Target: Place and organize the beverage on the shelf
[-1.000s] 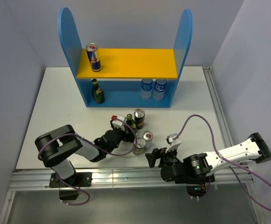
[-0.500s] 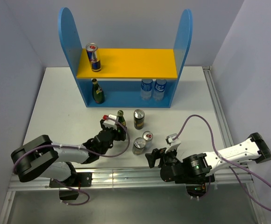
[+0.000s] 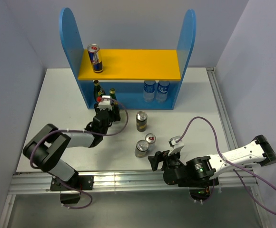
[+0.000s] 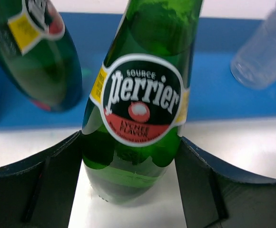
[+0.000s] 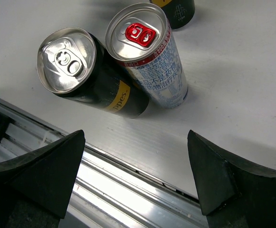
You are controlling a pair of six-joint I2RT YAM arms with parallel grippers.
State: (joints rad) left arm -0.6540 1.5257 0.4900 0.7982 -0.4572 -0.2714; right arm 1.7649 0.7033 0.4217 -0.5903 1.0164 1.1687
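Note:
My left gripper (image 3: 109, 110) is shut on a green glass bottle (image 3: 113, 96), upright at the front of the shelf's (image 3: 67, 42) lower level. In the left wrist view its fingers (image 4: 43, 180) press both sides of the bottle (image 4: 138, 104). A second green bottle (image 3: 98, 93) stands inside at the left, also in the left wrist view (image 4: 35, 52). A blue-silver can (image 3: 95, 58) stands on the yellow-orange board (image 3: 138, 64). Two dark cans (image 3: 141, 121) (image 3: 141, 148) and a silver slim can (image 3: 150, 138) stand mid-table. My right gripper (image 3: 159, 160) is open and empty just in front of them, at the table's near edge (image 5: 138, 183).
Two clear water bottles (image 3: 155, 90) stand in the lower level at the right, one showing in the left wrist view (image 4: 264, 52). A metal rail (image 3: 128, 178) runs along the near edge. In the right wrist view a dark can (image 5: 93, 78) and the silver can (image 5: 152, 59) stand side by side.
My left gripper has carried the green bottle away from the cans, back and to the left, up to the shelf front beside the other bottle. The right arm has not moved.

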